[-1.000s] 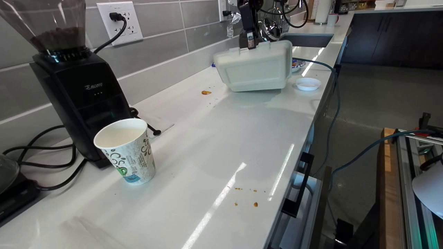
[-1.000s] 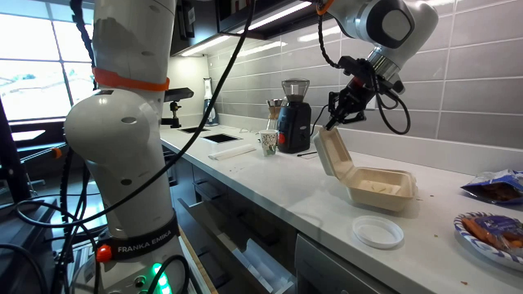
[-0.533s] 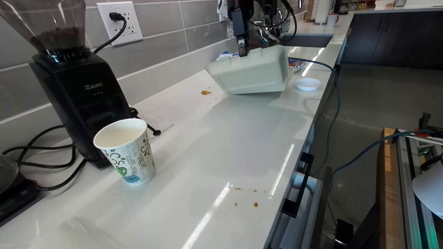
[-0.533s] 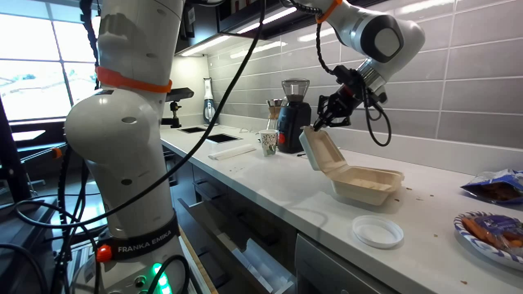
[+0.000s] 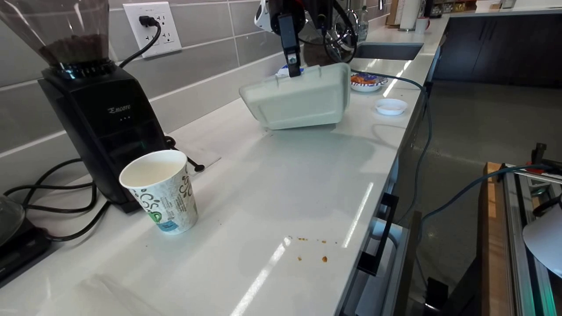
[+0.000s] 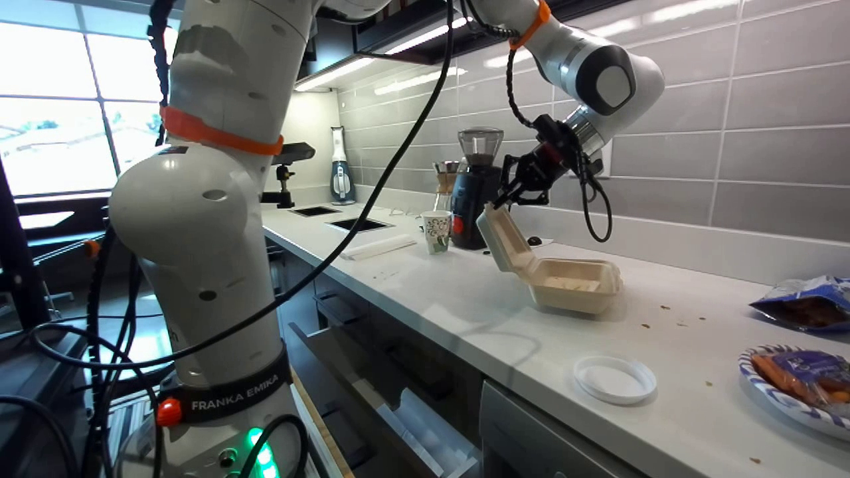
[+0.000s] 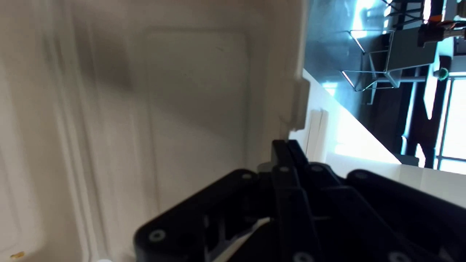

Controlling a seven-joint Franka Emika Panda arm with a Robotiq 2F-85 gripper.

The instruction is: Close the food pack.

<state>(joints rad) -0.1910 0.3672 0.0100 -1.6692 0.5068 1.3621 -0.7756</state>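
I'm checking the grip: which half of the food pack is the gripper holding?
The tilted upper half: the gripper pinches its rim. The lower half, hinged to it, is not gripped.

Beige food pack point(image 6: 564, 299), black jaws.

The box point(image 6: 576, 302) is open — lid point(image 6: 508, 244) tilted up and leaning away from the base; whether the base rests flat on the counter point(image 6: 458, 302) is hard to tell. The gripper point(image 6: 499, 202) slants down to the lid's upper rim, its tips touching there. The arm point(image 6: 192, 212) stands at the left and reaches over from above. Past the lid, the cup point(image 6: 437, 232) is upright, just beside the grinder point(image 6: 473, 209). A dish point(image 6: 614, 380) lies near the counter's front edge — toward the right, a blue bag point(image 6: 807, 309) and a plate point(image 6: 750, 387), with crumbs point(image 6: 665, 307) between box and bag.
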